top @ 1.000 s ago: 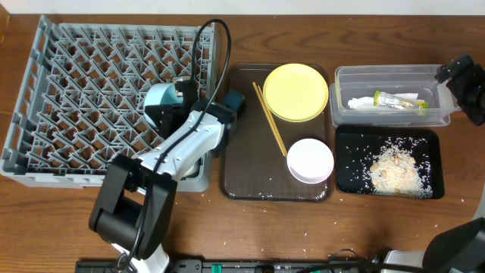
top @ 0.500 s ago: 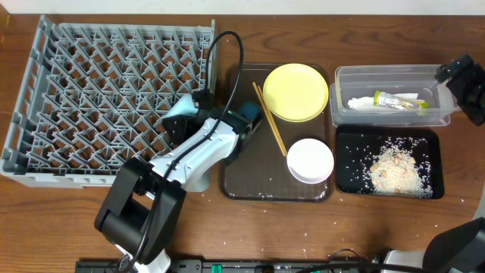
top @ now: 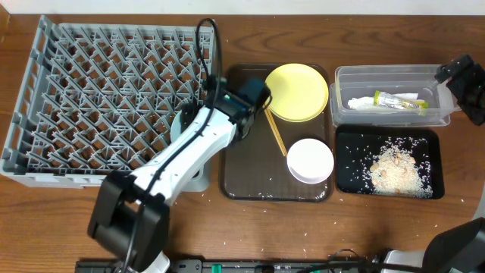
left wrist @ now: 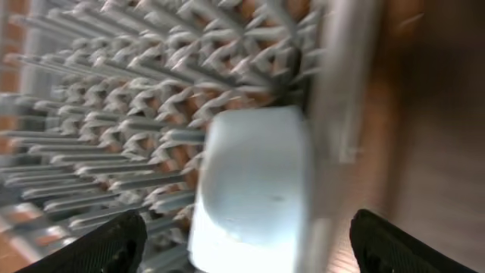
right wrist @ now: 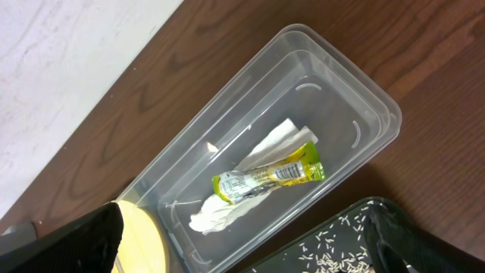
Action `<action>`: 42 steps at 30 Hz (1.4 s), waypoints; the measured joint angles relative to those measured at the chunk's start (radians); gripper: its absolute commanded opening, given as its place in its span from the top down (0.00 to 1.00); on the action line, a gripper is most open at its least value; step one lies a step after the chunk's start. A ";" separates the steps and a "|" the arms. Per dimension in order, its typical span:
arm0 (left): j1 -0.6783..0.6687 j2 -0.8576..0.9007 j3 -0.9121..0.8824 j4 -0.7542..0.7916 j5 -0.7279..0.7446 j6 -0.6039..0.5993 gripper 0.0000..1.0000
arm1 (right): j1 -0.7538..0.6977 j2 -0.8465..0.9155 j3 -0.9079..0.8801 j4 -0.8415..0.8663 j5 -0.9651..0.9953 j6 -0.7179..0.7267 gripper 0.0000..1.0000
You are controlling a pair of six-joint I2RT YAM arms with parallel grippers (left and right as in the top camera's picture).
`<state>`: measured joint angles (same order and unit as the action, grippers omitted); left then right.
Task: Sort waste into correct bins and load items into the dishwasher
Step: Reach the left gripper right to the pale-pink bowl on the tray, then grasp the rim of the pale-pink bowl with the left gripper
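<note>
Well, the left fingers [left wrist: 98, 246] stand spread wide with nothing gripped. The light blue bowl [left wrist: 254, 189] sits just ahead of them, between the two tips and free of both. It rests on the pegs of the grey rack [left wrist: 114, 106], close against the rack's wall. It looks pale, smooth and rounded, though blurred. At the far side the right fingers [right wrist: 68, 243] are wide apart too, hanging above the clear tub [right wrist: 356, 98], where the green-and-yellow wrapper [right wrist: 269, 176] lies on the white napkin [right wrist: 227, 208].
</note>
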<state>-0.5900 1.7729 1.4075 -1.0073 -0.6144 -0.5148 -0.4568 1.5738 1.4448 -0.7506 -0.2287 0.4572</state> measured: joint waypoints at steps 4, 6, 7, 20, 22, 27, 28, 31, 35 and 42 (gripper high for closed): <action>0.000 -0.064 0.044 0.083 0.192 0.012 0.12 | 0.000 0.000 0.000 0.000 0.000 0.000 0.01; 0.000 -0.097 0.056 0.141 0.327 0.014 0.12 | 0.000 0.000 0.000 0.000 0.000 0.000 0.01; -0.001 -0.106 0.060 0.164 0.389 0.008 0.12 | 0.000 0.000 0.000 0.000 0.000 0.000 0.01; -0.147 0.121 0.061 0.307 0.801 -0.084 0.12 | 0.000 0.000 0.000 0.000 0.000 0.000 0.01; -0.163 0.174 0.061 0.329 0.818 -0.081 0.12 | 0.000 0.000 0.000 0.000 0.000 0.000 0.01; -0.169 0.275 0.057 0.354 0.875 -0.072 0.24 | 0.000 0.000 0.000 0.000 0.000 0.000 0.01; -0.167 0.281 0.056 0.354 0.880 -0.067 0.31 | 0.000 0.000 0.000 0.000 0.000 0.000 0.01; -0.160 0.282 0.055 0.362 0.895 -0.060 0.42 | 0.000 0.000 0.000 0.000 0.000 0.000 0.01; -0.160 0.290 0.055 0.372 0.912 -0.061 0.43 | 0.000 0.000 0.000 0.000 0.000 0.000 0.01; -0.131 0.333 0.055 0.380 0.983 -0.062 0.81 | 0.000 0.000 0.000 0.000 0.000 0.000 0.01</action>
<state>-0.7212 2.1059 1.4620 -0.6273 0.3683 -0.5770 -0.4568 1.5734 1.4448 -0.7506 -0.2287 0.4572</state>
